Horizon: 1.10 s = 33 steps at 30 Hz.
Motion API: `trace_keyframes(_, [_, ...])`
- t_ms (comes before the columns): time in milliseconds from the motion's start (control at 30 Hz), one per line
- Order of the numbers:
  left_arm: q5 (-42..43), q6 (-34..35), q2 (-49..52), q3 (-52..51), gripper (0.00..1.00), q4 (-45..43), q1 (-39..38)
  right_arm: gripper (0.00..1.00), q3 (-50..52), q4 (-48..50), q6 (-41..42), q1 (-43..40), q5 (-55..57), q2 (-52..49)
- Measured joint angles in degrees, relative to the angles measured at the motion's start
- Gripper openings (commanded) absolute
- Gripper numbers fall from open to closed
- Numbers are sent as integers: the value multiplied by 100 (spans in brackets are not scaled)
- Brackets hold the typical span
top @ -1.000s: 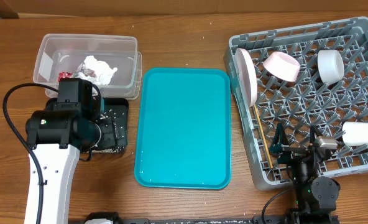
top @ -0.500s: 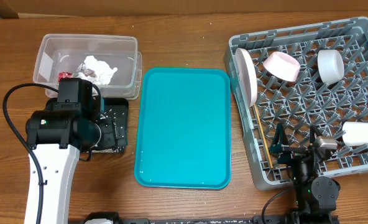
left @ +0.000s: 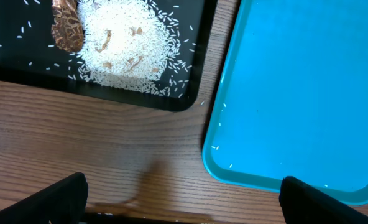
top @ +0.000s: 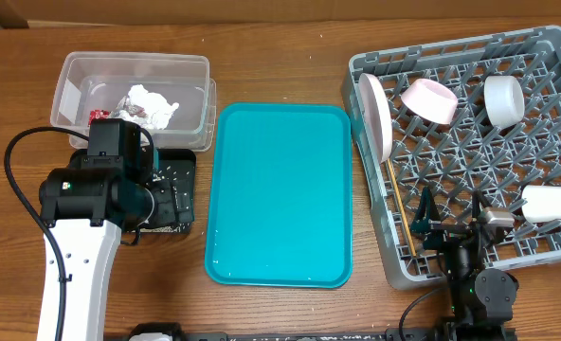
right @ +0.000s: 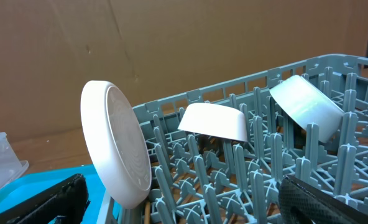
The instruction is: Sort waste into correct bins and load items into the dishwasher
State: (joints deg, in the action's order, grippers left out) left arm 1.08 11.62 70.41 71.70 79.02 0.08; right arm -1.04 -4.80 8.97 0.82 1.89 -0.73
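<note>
white label (top: 69, 99) on clear tub (top: 135, 58), writing unreadable

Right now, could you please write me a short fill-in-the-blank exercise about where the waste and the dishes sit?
1. Inside the clear tub, beside the red wrapper, lies a crumpled white ____.
2. The loose rice and the brown food scrap lie on a tray whose colour is ____.
3. In the dish rack, left of the pinkish bowl, the large white ____ stands on edge.
Missing words: napkin; black; plate.
</note>
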Motion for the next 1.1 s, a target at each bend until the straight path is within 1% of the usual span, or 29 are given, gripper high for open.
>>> trace_keyframes(433, [57,0,-2,2,100,85,0,100,0,0,-2,0,0,0])
trace_keyframes(600, [109,-2,-291,-33,100,-310,0,100,0,2,0,0,0,0])
trace_keyframes(700, [79,0,-852,-289,100,-813,0,100,0,-2,-2,0,0,0])
trace_keyframes(867, [44,0,-2059,-1438,100,-2002,0,100,0,-2,2,-2,2,2])
trace_keyframes(1100, [146,2,-3620,-3842,100,-4527,0,100,0,0,2,-4,2,11])
